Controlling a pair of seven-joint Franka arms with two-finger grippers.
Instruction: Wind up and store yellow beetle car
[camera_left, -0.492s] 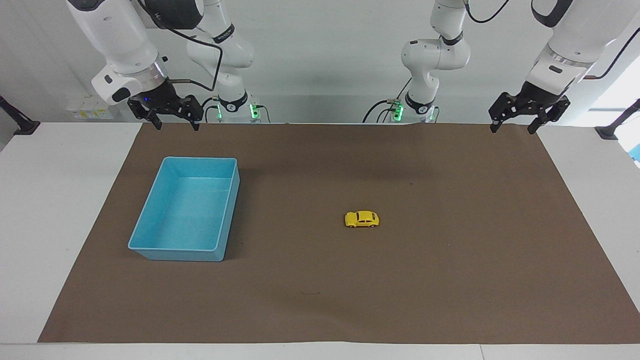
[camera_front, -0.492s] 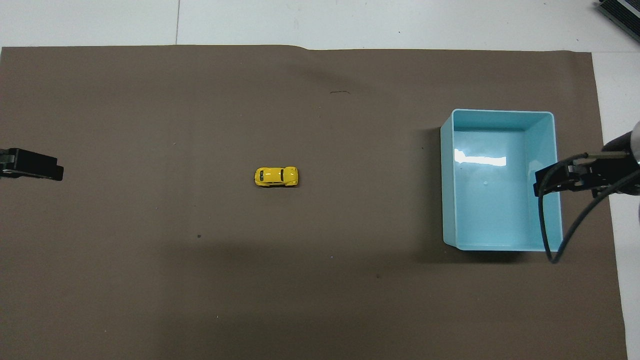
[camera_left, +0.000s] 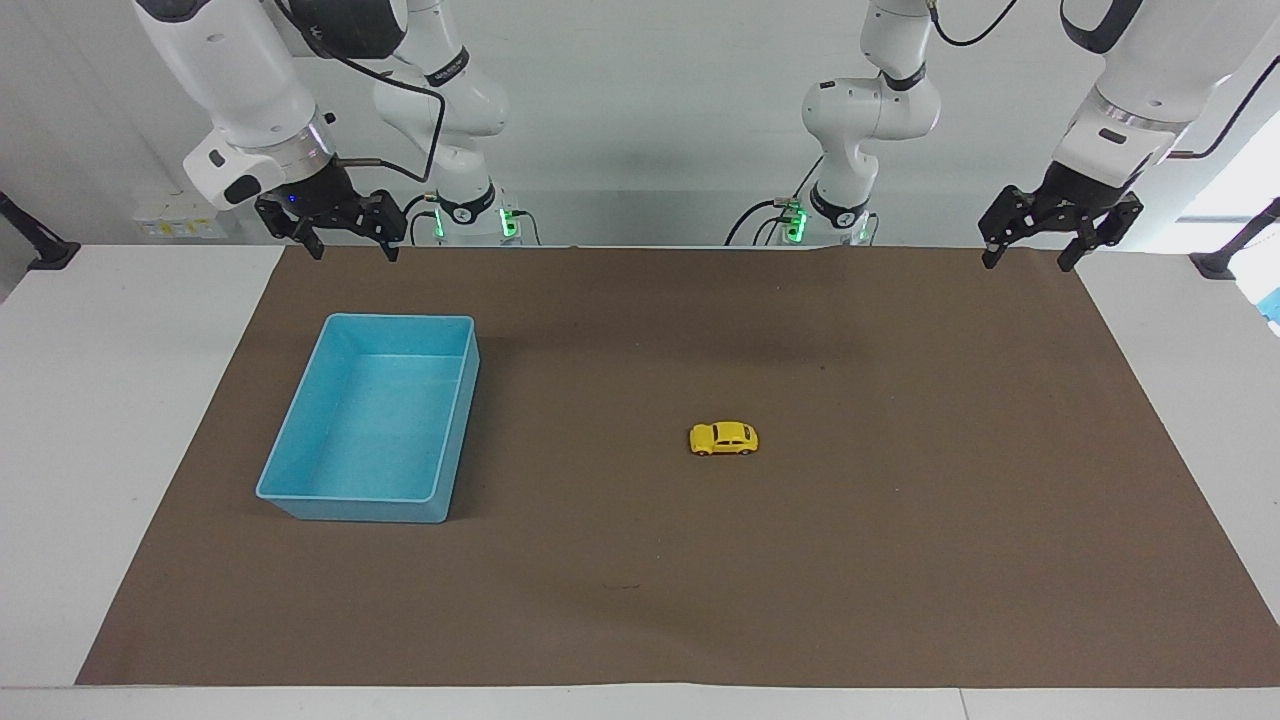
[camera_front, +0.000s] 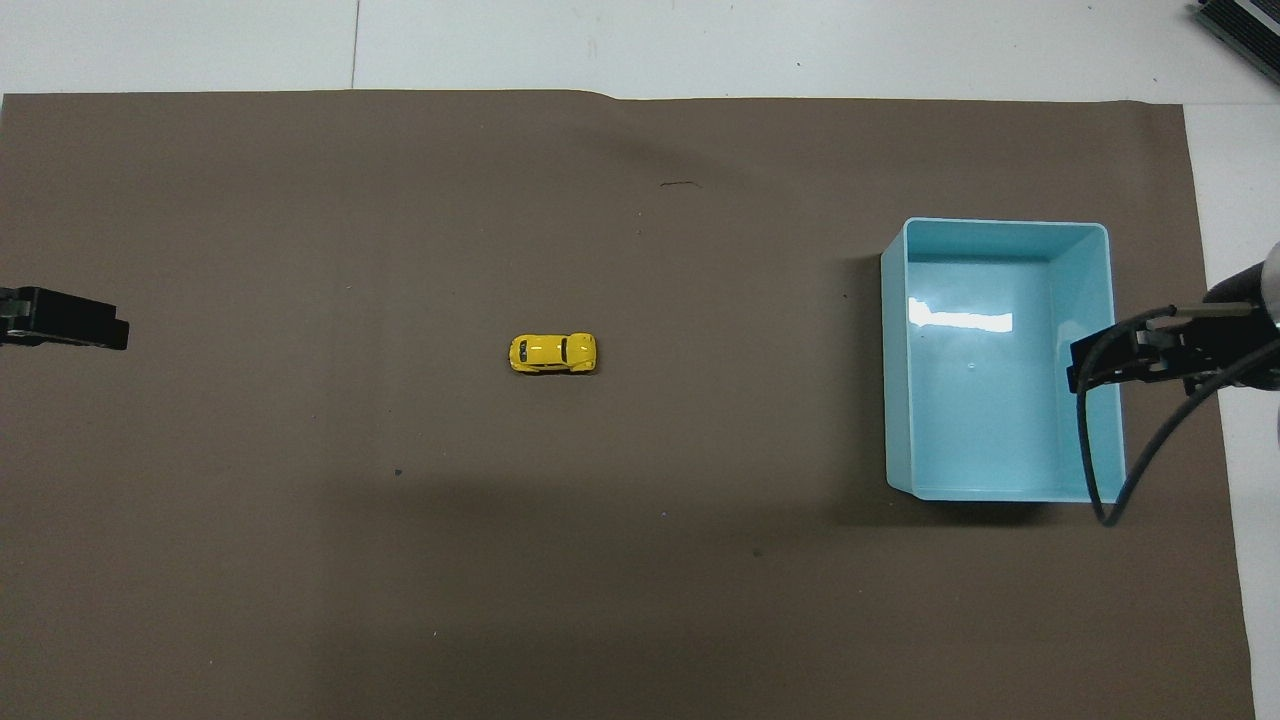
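Note:
The yellow beetle car (camera_left: 723, 439) stands on its wheels on the brown mat, about mid-table; it also shows in the overhead view (camera_front: 553, 353). The empty blue bin (camera_left: 400, 319) sits on the mat toward the right arm's end of the table, and its rim shows in the overhead view (camera_front: 1000, 223). My left gripper (camera_left: 1027, 262) is open and empty, raised over the mat's edge at the robots' end; its tip shows in the overhead view (camera_front: 100, 331). My right gripper (camera_left: 353, 250) is open and empty, raised near the bin; in the overhead view (camera_front: 1092, 368) it overlaps the bin's wall.
The brown mat (camera_left: 900, 560) covers most of the white table (camera_left: 90, 420). A black cable (camera_front: 1090, 470) hangs from the right arm over the bin's corner. Black clamps stand at the table's two ends (camera_left: 45, 250).
My left gripper has shifted very slightly. The car, the bin and the right gripper have not moved.

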